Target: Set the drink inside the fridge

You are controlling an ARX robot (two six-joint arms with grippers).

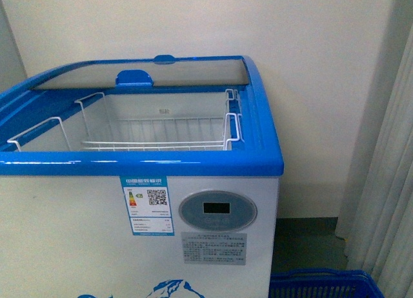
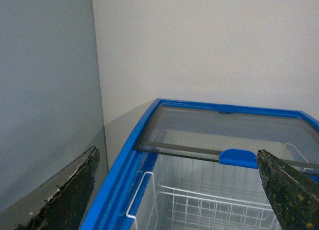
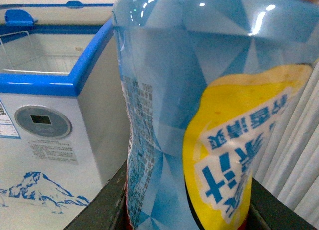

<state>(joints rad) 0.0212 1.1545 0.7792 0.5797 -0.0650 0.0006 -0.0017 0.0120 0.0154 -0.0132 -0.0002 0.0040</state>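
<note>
Cream wall is seen behind the fridge (image 1: 213, 246), and a pale curtain (image 1: 387, 182) hangs to the right of it. In the front view the fridge's white front is shown with a blue rim, an energy label (image 1: 147, 206), a round control panel (image 1: 217, 211) and part of a blue mountain drawing at its lower edge. The glass lid (image 1: 187, 72) is slid toward the back of the fridge, so the front part stands uncovered, and white wire baskets (image 1: 161, 127) are seen hung inside. A blue crate (image 1: 319, 285) is set on the floor beside the fridge's right side.

In the left wrist view the fridge is looked down on from above its left rim, with a grey panel (image 2: 45, 90) beside it. The left gripper (image 2: 177, 155) is released: its two dark fingers (image 2: 75, 195) are spread well apart and no object is grasped.

In the right wrist view most of the frame is filled by the drink (image 3: 164, 115), a bottle wrapped in a pale blue label with a yellow patch. It is clamped by the right gripper (image 3: 187, 212), whose dark fingers (image 3: 104, 207) are pressed to both sides of it. The drink is held outside the fridge, off its front right corner.
</note>
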